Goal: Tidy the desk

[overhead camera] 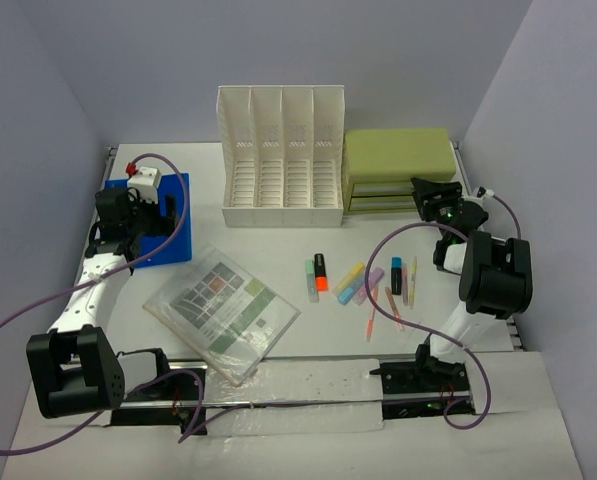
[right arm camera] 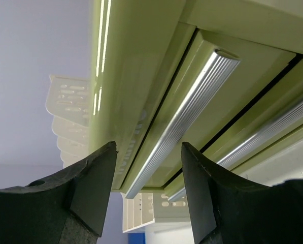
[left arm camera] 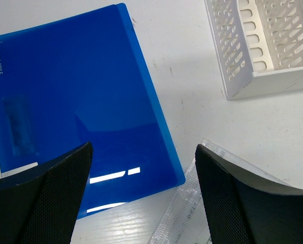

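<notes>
The desk (overhead camera: 328, 330) is a wide white tabletop. My left gripper (overhead camera: 146, 212) hovers open over a glossy blue folder (overhead camera: 170, 228) at the left. In the left wrist view nothing lies between its fingers (left arm camera: 65, 193), which frame the blue folder's (left arm camera: 75, 101) near corner. My right gripper (overhead camera: 435, 197) is at the front of the green drawer box (overhead camera: 398, 165). In the right wrist view its jaws stand open on either side of a ribbed silver drawer handle (right arm camera: 192, 107), with gaps on both sides.
A white slotted file rack (overhead camera: 281, 155) stands at the back centre, with its corner (left arm camera: 263, 46) in the left wrist view. A clear sleeve holding a printed sheet (overhead camera: 221, 312) lies front left. Several highlighters and pens (overhead camera: 363, 283) are scattered right of centre.
</notes>
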### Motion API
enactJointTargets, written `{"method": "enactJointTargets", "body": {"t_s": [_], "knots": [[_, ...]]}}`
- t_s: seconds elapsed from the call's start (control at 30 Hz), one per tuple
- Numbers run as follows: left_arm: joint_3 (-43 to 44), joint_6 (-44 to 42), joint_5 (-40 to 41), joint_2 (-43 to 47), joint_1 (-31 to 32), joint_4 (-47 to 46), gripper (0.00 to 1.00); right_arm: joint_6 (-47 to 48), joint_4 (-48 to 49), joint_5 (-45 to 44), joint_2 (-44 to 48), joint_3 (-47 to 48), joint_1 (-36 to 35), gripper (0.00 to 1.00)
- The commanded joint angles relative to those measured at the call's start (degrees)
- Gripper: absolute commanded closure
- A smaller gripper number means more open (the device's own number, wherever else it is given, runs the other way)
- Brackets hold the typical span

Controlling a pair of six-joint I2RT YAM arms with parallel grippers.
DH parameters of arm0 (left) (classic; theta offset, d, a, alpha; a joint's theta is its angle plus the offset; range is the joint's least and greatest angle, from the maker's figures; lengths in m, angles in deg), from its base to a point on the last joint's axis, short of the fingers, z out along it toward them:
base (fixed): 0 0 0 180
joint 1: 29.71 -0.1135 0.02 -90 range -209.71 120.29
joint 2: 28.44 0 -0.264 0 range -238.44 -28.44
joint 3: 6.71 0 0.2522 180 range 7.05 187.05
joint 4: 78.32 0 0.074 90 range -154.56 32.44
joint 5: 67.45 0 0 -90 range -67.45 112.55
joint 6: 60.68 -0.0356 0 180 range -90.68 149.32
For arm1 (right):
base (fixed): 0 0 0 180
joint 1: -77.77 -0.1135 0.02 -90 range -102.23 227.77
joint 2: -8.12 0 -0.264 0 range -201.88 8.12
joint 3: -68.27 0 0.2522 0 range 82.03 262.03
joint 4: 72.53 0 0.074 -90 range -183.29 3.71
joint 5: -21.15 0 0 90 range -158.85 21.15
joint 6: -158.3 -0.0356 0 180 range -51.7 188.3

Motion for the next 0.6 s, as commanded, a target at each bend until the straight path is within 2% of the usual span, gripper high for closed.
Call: {"method": "enactJointTargets", "body": {"t_s": [0.0, 0.57], "knots": [[-0.3, -1.1, -0.3, 1.0, -0.4, -2.5, 0.12, -0.5, 4.8, -0.3, -2.1, 1.6, 0.0, 0.39], [-0.5, -1.3, -0.2, 1.0, -0.4, -2.8, 0.12, -1.7, 7.6, -0.4, -3.9, 1.5, 0.1, 0.44]]}}
